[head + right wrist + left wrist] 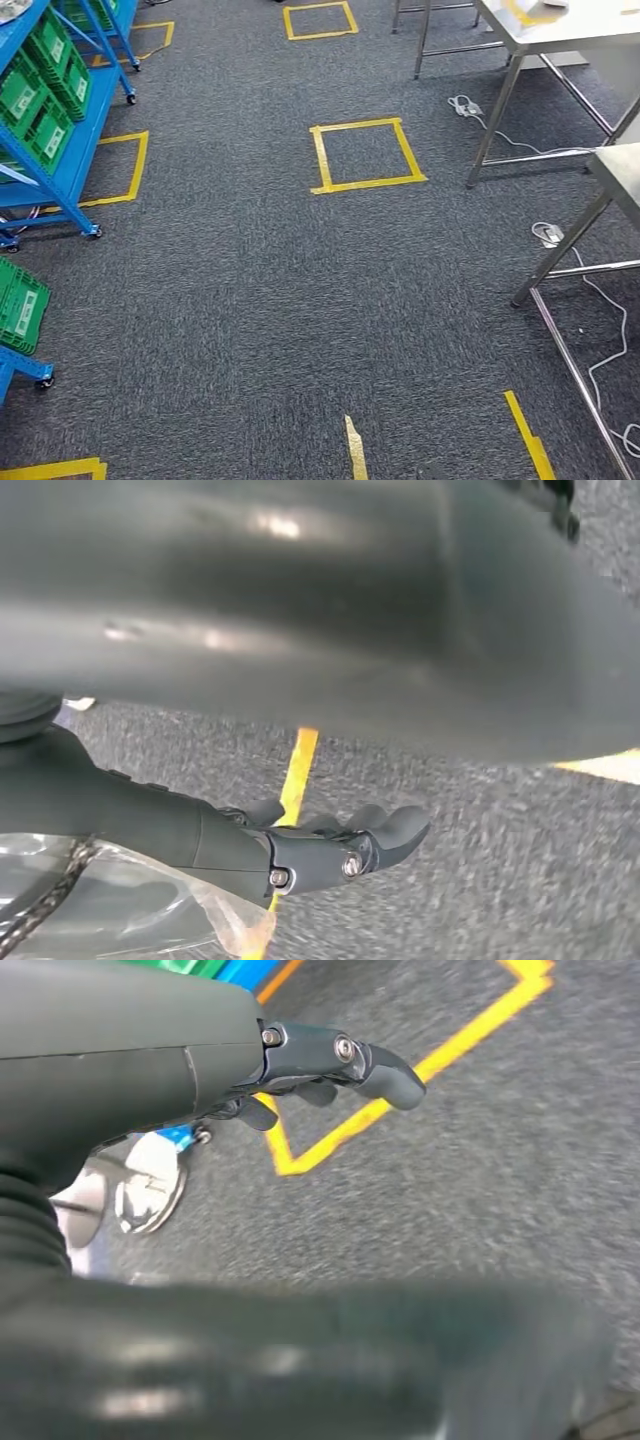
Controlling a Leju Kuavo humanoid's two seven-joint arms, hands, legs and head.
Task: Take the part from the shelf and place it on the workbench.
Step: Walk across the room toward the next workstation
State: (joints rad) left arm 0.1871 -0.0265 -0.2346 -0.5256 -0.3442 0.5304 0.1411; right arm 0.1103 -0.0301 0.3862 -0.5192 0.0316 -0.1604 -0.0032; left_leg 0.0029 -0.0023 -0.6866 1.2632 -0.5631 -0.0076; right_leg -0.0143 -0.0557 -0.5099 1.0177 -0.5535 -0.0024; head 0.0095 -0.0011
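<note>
Right hand (332, 845) empty, a clear bag (113, 905) by its wrist; left hand (332, 1070) empty, fingers apart (bin (47, 135) labels unreadable).

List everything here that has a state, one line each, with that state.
left hand: fingers apart, holding nothing.
right hand: lies against the clear bag; holding nothing.
clear bag: crumpled, something dark inside.
green bins: tilted, seated on the shelf.
blue shelf: standing on casters.
workbench: upright, to the right.
power cable: loose on the carpet.
</note>
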